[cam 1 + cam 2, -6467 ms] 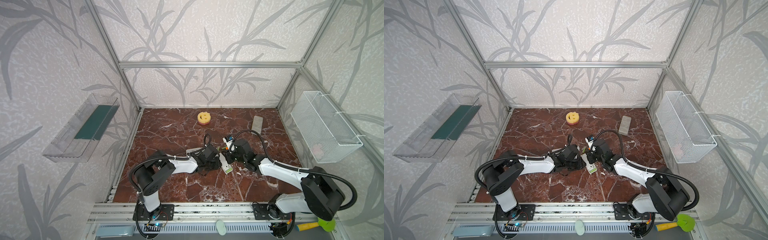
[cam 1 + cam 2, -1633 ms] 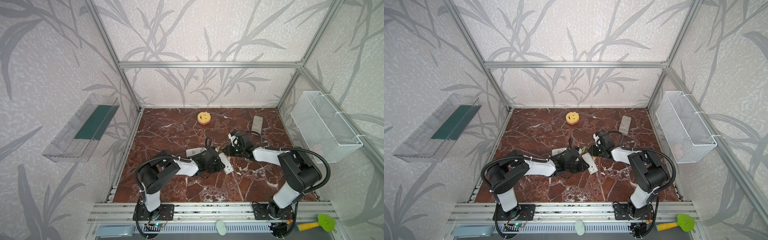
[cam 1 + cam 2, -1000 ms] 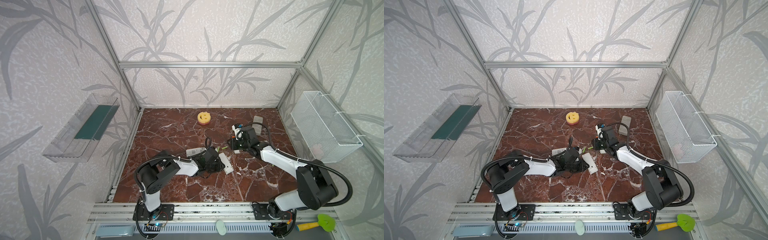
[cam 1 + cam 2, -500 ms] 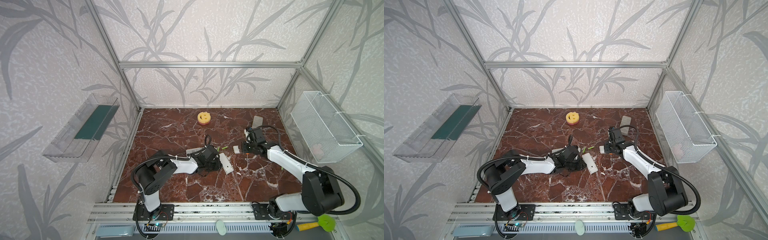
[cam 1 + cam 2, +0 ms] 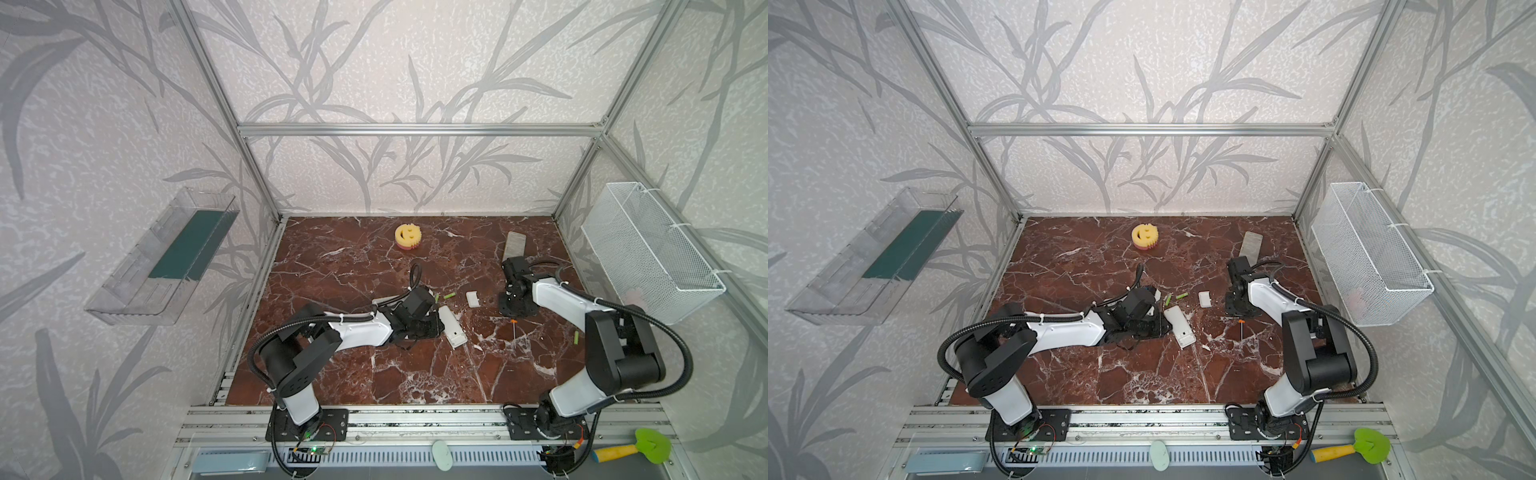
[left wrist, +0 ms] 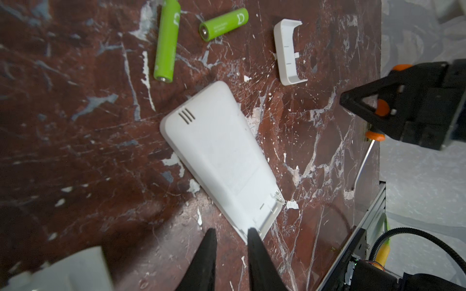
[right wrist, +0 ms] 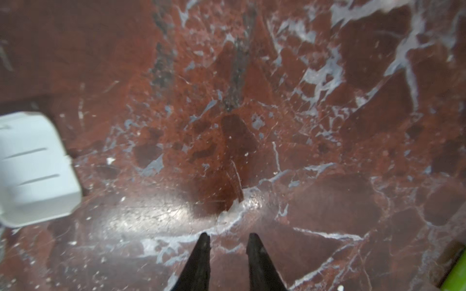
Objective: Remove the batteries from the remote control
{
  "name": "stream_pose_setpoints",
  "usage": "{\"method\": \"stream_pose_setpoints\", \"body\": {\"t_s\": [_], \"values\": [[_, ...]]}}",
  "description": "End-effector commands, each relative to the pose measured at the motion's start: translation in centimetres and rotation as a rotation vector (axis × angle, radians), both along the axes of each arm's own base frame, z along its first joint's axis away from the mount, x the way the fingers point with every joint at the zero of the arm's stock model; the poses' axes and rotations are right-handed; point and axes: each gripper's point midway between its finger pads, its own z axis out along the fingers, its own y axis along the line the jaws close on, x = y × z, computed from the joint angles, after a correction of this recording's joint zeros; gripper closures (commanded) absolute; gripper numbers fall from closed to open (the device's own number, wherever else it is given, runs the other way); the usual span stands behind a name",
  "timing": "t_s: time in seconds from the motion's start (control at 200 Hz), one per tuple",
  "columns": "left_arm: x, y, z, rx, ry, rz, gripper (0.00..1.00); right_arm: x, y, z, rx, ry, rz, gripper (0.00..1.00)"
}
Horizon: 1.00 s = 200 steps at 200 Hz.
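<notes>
Robot test cell in a lab, aluminium frame (image 5: 415, 129) boxing in a red marble tabletop (image 5: 332, 266), leaf-patterned wall panels (image 5: 415, 62), two arms bolted to a front rail (image 5: 415, 415), wire basket (image 5: 648, 253), clear wall tray (image 5: 162, 257)

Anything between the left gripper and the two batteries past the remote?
Yes. The white remote lies on the marble right ahead of the left gripper, with both loose batteries beyond its far end. Nothing else intervenes.
</notes>
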Motion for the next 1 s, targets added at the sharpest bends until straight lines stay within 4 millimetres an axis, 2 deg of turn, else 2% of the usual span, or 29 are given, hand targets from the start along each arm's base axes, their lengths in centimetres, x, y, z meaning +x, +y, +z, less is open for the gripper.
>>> {"method": "stream_pose_setpoints", "body": {"t_s": [0.0, 0.315, 0.41, 0.715, 0.995], "values": [[0.3, 0.7, 1.4, 0.01, -0.052, 0.001, 0.75, -1.1, 0.0, -0.8, 0.007, 0.092, -0.017, 0.98], [1.1, 2.4, 3.2, 0.051, -0.133, 0.002, 0.74, -1.0, 0.4, -0.2, 0.004, 0.08, 0.001, 0.64], [1.5, 3.0, 3.5, 0.058, -0.147, 0.007, 0.74, -1.1, 0.4, 0.2, -0.005, 0.075, 0.009, 0.57], [2.8, 5.3, 5.0, 0.099, -0.218, 0.039, 0.74, -0.3, 1.2, 2.5, -0.015, 0.025, 0.038, 0.53], [4.6, 9.2, 8.9, 0.185, -0.356, 0.084, 0.74, 0.4, 2.0, 6.1, -0.008, -0.066, 0.069, 0.52]]}}
